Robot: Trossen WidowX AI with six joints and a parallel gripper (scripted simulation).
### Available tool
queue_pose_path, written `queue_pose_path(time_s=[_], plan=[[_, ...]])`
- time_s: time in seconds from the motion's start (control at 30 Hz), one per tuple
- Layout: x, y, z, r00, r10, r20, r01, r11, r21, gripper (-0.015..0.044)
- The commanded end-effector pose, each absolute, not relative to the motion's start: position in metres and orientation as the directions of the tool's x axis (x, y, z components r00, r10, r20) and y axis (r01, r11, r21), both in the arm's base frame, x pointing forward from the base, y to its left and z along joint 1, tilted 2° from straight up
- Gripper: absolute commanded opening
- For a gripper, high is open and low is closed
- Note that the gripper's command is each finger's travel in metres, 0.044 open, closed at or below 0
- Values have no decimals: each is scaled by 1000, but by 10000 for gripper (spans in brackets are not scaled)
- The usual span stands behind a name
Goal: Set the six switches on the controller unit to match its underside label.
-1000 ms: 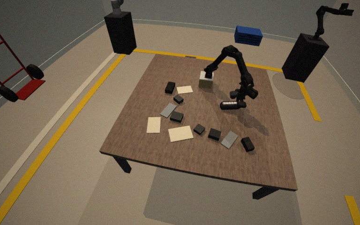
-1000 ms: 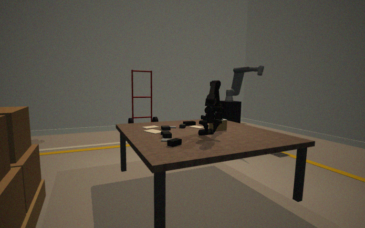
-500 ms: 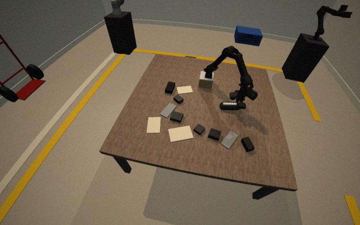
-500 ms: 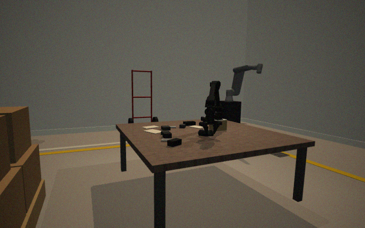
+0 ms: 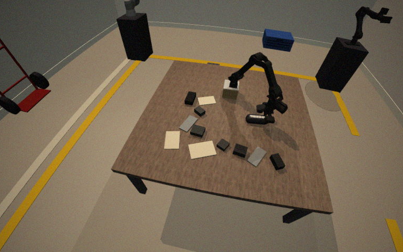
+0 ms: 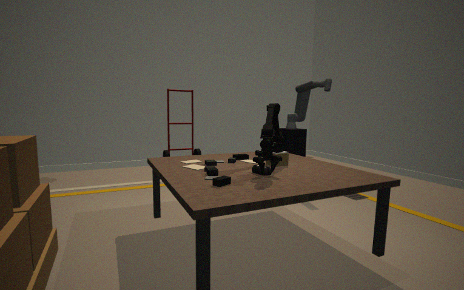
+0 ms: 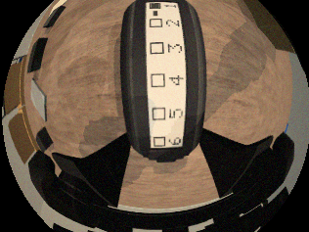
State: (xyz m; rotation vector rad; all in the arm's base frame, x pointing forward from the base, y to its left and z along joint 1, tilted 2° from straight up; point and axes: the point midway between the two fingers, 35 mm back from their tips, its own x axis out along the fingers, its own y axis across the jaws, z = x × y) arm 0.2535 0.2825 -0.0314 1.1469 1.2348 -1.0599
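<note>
The dark grey controller unit (image 5: 255, 120) (image 6: 257, 170) (image 7: 135, 87) is underside up, its white label (image 7: 166, 97) facing my wrist camera. In the wrist view square 1 at the top is filled, with a small dark mark beside it. Squares 2 to 6 are empty outlines. The rocker switches face down and are hidden. My gripper (image 5: 269, 118) (image 7: 163, 134) is shut on the unit's number-6 end, one finger against each long side. The unit lies roughly level at the bench top; whether it touches the bench is unclear.
On the bench (image 5: 153, 156) (image 6: 316, 183) are several dark modules, such as a long one (image 5: 277, 161) (image 6: 221, 181), grey plates (image 5: 256, 156) (image 5: 188, 123) and cream sheets (image 5: 202, 149) (image 5: 171, 139). A pale block (image 5: 229, 93) stands under the arm's base.
</note>
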Motion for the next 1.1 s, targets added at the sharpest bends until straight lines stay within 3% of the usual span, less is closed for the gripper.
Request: queue_pose_path(time_s=[0.0,0.37,0.5,0.8,1.07], plan=[[253,278,-38,52,1,-999,990,128,52,338],[253,280,-37,56,9,-998,990,131,57,338],[254,282,-37,58,15,-998,989,133,59,440],[254,280,-35,58,15,-998,989,133,59,440],[260,222,3,59,10,-998,989,133,60,440]])
